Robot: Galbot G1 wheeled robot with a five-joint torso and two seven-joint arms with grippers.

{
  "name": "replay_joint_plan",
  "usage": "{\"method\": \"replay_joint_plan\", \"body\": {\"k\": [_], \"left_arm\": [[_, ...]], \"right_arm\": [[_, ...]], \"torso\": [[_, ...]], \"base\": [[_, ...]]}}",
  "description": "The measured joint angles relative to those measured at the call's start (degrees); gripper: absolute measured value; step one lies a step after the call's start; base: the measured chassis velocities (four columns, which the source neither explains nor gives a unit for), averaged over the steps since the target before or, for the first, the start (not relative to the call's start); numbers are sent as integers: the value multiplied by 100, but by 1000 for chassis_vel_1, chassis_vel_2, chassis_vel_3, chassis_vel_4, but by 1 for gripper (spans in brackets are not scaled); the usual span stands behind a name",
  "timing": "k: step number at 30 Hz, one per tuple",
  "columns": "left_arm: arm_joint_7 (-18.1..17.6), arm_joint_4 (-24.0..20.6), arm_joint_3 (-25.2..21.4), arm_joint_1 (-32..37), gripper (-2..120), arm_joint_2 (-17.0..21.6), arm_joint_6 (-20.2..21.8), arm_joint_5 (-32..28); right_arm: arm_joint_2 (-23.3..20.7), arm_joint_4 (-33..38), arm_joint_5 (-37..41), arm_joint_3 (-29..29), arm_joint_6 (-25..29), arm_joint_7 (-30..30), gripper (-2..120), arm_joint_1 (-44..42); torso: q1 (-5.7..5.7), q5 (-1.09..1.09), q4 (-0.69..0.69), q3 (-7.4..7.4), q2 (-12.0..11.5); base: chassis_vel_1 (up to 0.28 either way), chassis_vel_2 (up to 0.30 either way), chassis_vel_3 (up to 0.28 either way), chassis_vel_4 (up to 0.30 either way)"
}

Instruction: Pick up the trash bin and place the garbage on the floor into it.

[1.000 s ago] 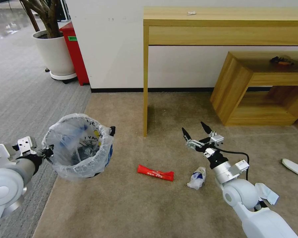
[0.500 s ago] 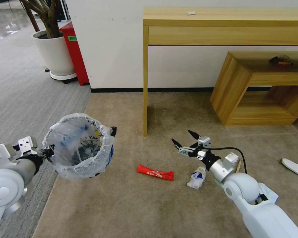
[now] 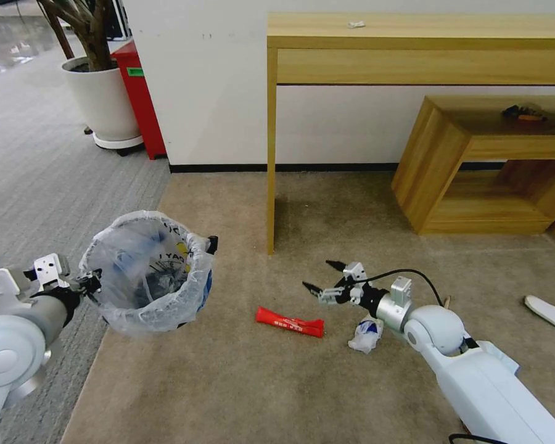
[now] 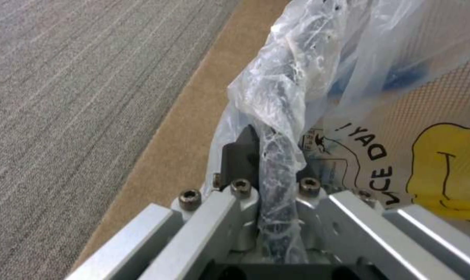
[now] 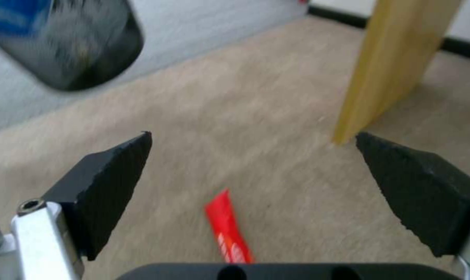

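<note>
My left gripper (image 3: 90, 282) holds the trash bin (image 3: 148, 271) lifted off the floor (image 3: 240, 382), with litter inside its white liner. In the left wrist view that gripper (image 4: 274, 171) is shut on the bag-covered rim of the bin (image 4: 401, 116). My right gripper (image 3: 317, 275) is open, well above the carpet, just right of and behind a red wrapper (image 3: 288, 322). The right wrist view shows the gripper (image 5: 253, 136) spread wide with the red wrapper (image 5: 227, 229) below it and the bin (image 5: 69, 42) farther off. A crumpled small bottle (image 3: 365, 333) lies beside my right forearm. A white slipper (image 3: 552, 313) lies at the far right.
A wooden table leg (image 3: 271, 154) stands just behind the right gripper, and shows as a leg (image 5: 396, 66) in the right wrist view. A low wooden shelf (image 3: 475, 166) sits at the back right. Grey ribbed carpet (image 3: 43, 185), a plant pot (image 3: 102, 102) and a red box (image 3: 139, 98) lie to the left.
My right arm has dropped and swung left, bringing the open gripper down toward the red wrapper. The left arm and the bin have barely moved.
</note>
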Motion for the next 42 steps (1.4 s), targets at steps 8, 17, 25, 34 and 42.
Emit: {"method": "replay_joint_plan", "body": {"k": [8, 17, 25, 34, 42], "left_arm": [[-18, -34, 17, -23, 0, -10, 0, 2], [-15, -37, 1, -5, 0, -38, 0, 1], [-14, -35, 42, -38, 0, -58, 0, 5], [-8, -22, 48, -26, 0, -74, 0, 12], [-3, -35, 41, -4, 0, -96, 0, 23]], "right_arm": [[124, -657, -1108, -209, 138, -777, 100, 302], [323, -1148, -1691, -285, 112, -942, 100, 436], [458, -1467, -2042, -339, 190, -1229, 100, 525], [797, -1869, -2532, -409, 455, -1443, 100, 694], [1243, -2382, -3000, -462, 584, -1411, 100, 901]], "torso": [[0, 0, 0, 0, 0], [0, -1, 0, 0, 0], [0, -1, 0, 0, 0], [0, -1, 1, 0, 0], [0, -1, 1, 0, 0]], "base": [[0, 0, 0, 0], [0, 0, 0, 0], [0, 0, 0, 0], [0, 0, 0, 0], [0, 0, 0, 0]]}}
